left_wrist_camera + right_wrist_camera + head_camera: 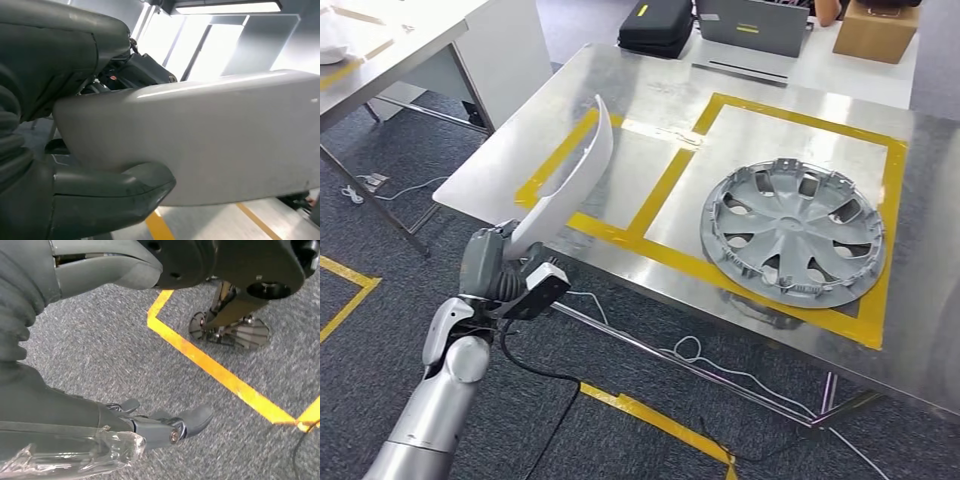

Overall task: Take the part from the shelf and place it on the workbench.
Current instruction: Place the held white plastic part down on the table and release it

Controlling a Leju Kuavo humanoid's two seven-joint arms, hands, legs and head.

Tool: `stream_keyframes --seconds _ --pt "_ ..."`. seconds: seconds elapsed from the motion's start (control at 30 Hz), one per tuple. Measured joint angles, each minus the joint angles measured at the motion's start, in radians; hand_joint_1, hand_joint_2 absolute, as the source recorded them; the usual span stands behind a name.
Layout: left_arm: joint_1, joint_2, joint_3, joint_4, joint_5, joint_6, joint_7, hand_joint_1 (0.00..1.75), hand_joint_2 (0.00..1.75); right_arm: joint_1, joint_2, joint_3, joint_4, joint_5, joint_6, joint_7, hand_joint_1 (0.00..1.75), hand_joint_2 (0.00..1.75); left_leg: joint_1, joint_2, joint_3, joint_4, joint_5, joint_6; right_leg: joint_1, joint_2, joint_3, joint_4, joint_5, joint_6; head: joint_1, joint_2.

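Observation:
A long curved white part is gripped at its lower end by my left hand, just off the near left edge of the steel workbench. The part's upper end leans over the yellow-taped left box on the bench top. In the left wrist view the white part lies across the picture, held between my thumb and fingers. My right hand hangs over grey carpet with fingers apart and nothing in it.
A grey wheel cover lies in the right taped box on the workbench. White tables, a black case and a cardboard box stand behind. Cables trail on the carpet under the bench, beside yellow floor tape.

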Motion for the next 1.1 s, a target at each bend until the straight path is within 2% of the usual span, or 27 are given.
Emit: stream_keyframes --seconds 0.07,0.1,0.13,0.2,0.23,0.27,0.3,0.37,0.4,0.43,0.5,0.57,0.6,0.67,0.73,0.77,0.8,0.87,0.9,0.93,0.97,1.03,1.1 --pt "-0.002 0.000 0.000 0.002 0.000 0.000 0.000 1.75 1.75 0.002 -0.002 0.000 0.000 0.001 0.000 0.000 0.00 1.75 0.006 -0.005 -0.001 0.015 -0.016 -0.005 0.006 0.006 0.006 0.006 -0.011 -0.019 -0.007 0.000" --pt "-0.003 0.000 0.000 0.002 0.000 0.000 0.000 1.75 1.75 0.002 -0.002 0.000 0.000 0.002 0.000 0.000 0.00 1.75 0.008 -0.010 -0.015 0.048 -0.032 -0.006 0.008 0.008 0.013 0.006 -0.015 -0.027 -0.009 0.000" --pt "-0.004 0.000 0.000 0.003 0.000 0.001 0.000 1.75 1.75 0.001 -0.003 0.000 0.000 0.002 0.000 0.000 0.00 1.75 0.007 -0.016 -0.043 0.102 -0.053 -0.004 0.012 0.010 0.019 0.006 -0.020 -0.033 -0.012 0.000" --pt "-0.005 0.000 0.000 0.006 0.000 0.001 0.000 1.75 1.75 -0.001 -0.003 0.000 -0.001 0.003 0.000 0.000 0.00 1.75 0.000 -0.027 -0.136 0.250 -0.094 0.006 0.020 0.015 0.032 0.005 -0.031 -0.044 -0.015 0.000" --pt "-0.004 0.000 0.000 0.008 0.000 0.002 0.000 1.75 1.75 -0.002 -0.003 0.000 -0.001 0.003 0.000 0.000 0.00 1.75 -0.005 -0.031 -0.178 0.305 -0.098 0.013 0.024 0.019 0.039 0.005 -0.038 -0.048 -0.015 0.000" --pt "-0.003 0.000 0.000 0.010 0.000 0.002 0.000 1.75 1.75 -0.001 -0.003 0.000 -0.001 0.004 0.000 0.000 0.00 1.75 -0.011 -0.034 -0.205 0.326 -0.081 0.022 0.028 0.023 0.049 0.005 -0.046 -0.051 -0.015 0.000" --pt "-0.002 0.001 0.000 0.012 0.000 0.002 0.000 1.75 1.75 0.000 -0.003 0.000 0.000 0.004 0.000 0.000 0.00 1.75 -0.020 -0.036 -0.213 0.306 -0.043 0.033 0.030 0.028 0.060 0.005 -0.054 -0.052 -0.015 0.000" --pt "-0.004 0.002 0.000 0.014 0.000 0.002 0.000 1.75 1.75 0.001 -0.002 0.000 0.000 0.004 0.000 0.000 0.00 1.75 -0.042 -0.042 -0.181 0.186 0.056 0.058 0.031 0.034 0.079 0.003 -0.070 -0.052 -0.014 0.000" --pt "-0.006 0.002 0.000 0.014 0.000 0.002 0.000 1.75 1.75 0.001 -0.001 0.000 0.000 0.004 0.000 -0.001 0.00 1.75 -0.051 -0.045 -0.161 0.130 0.086 0.070 0.031 0.037 0.087 0.001 -0.078 -0.050 -0.014 0.000" --pt "-0.009 0.002 0.000 0.014 0.000 0.002 0.000 1.75 1.75 0.000 0.001 0.000 0.000 0.004 0.000 -0.001 0.00 1.75 -0.058 -0.047 -0.143 0.087 0.096 0.079 0.031 0.038 0.091 -0.002 -0.083 -0.046 -0.015 0.000" --pt "-0.013 0.001 0.000 0.014 0.000 0.004 -0.001 1.75 1.75 0.000 0.002 0.000 0.001 0.004 0.002 -0.001 0.00 1.75 -0.062 -0.047 -0.124 0.051 0.080 0.090 0.031 0.038 0.101 -0.006 -0.083 -0.033 -0.018 0.000" --pt "-0.014 0.000 0.001 0.015 -0.002 0.008 -0.002 1.75 1.75 0.001 0.002 0.000 0.001 0.005 0.004 0.000 0.00 1.75 -0.056 -0.045 -0.101 0.024 0.074 0.092 0.032 0.030 0.105 -0.001 -0.085 -0.024 -0.019 0.000" --pt "-0.015 -0.001 0.001 0.015 -0.003 0.010 -0.003 1.75 1.75 0.000 0.001 -0.001 0.001 0.005 0.005 0.000 0.00 1.75 -0.053 -0.044 -0.088 0.014 0.072 0.092 0.033 0.024 0.097 0.017 -0.093 -0.020 -0.018 0.000" --pt "-0.018 -0.002 0.002 0.016 -0.006 0.014 -0.004 1.75 1.75 -0.004 -0.001 -0.001 0.001 0.005 0.005 0.000 0.00 1.75 -0.049 -0.041 -0.071 0.004 0.065 0.089 0.033 0.016 0.042 0.110 -0.127 -0.014 -0.017 0.000" --pt "-0.016 -0.004 0.002 0.020 -0.012 0.015 -0.004 1.75 1.75 -0.006 -0.003 -0.002 0.001 0.006 0.006 0.000 0.00 1.75 -0.048 -0.036 -0.062 0.005 0.053 0.085 0.032 0.014 -0.039 0.217 -0.159 -0.007 -0.017 0.000" --pt "-0.014 -0.004 0.002 0.022 -0.015 0.015 -0.004 1.75 1.75 -0.005 -0.003 -0.003 0.001 0.006 0.006 0.000 0.00 1.75 -0.048 -0.033 -0.057 0.005 0.046 0.083 0.031 0.013 -0.068 0.238 -0.156 -0.003 -0.017 0.000" --pt "-0.013 -0.004 0.002 0.024 -0.018 0.015 -0.004 1.75 1.75 -0.004 -0.004 -0.004 0.001 0.007 0.006 0.000 0.00 1.75 -0.047 -0.030 -0.049 0.006 0.039 0.081 0.030 0.011 -0.079 0.223 -0.130 0.001 -0.017 0.000" --pt "-0.013 -0.005 0.002 0.026 -0.021 0.016 -0.003 1.75 1.75 -0.002 -0.005 -0.006 0.001 0.007 0.006 0.000 0.00 1.75 -0.044 -0.021 -0.031 0.009 0.022 0.073 0.029 -0.005 -0.056 0.118 -0.040 0.007 -0.017 0.000" --pt "-0.014 -0.005 0.002 0.027 -0.022 0.017 -0.002 1.75 1.75 -0.002 -0.006 -0.008 0.001 0.008 0.006 0.001 0.00 1.75 -0.043 -0.016 -0.022 0.009 0.015 0.069 0.032 -0.019 -0.041 0.067 -0.007 0.008 -0.017 0.000" --pt "-0.016 -0.004 0.002 0.027 -0.023 0.018 -0.001 1.75 1.75 -0.005 -0.006 -0.008 0.001 0.008 0.006 0.001 0.00 1.75 -0.043 -0.010 -0.019 0.011 0.009 0.064 0.037 -0.031 -0.026 0.028 0.009 0.000 -0.016 0.000" --pt "-0.017 -0.004 0.002 0.028 -0.025 0.019 0.001 1.75 1.75 -0.007 -0.006 -0.009 0.002 0.008 0.007 0.001 0.00 1.75 -0.045 -0.003 -0.018 0.013 0.005 0.059 0.042 -0.037 -0.021 0.010 0.011 -0.012 -0.017 0.000" --pt "-0.019 -0.004 0.002 0.029 -0.028 0.020 0.003 1.75 1.75 -0.009 -0.006 -0.010 0.002 0.008 0.007 0.002 0.00 1.75 -0.047 0.006 -0.021 0.020 0.000 0.051 0.045 -0.029 -0.017 -0.001 0.008 -0.039 -0.020 0.000" --pt "-0.020 -0.004 0.002 0.030 -0.031 0.020 0.003 1.75 1.75 -0.007 -0.006 -0.011 0.002 0.009 0.007 0.003 0.00 1.75 -0.043 -0.003 -0.024 0.039 -0.015 0.040 0.042 -0.014 -0.011 -0.004 0.011 -0.052 -0.024 0.000"
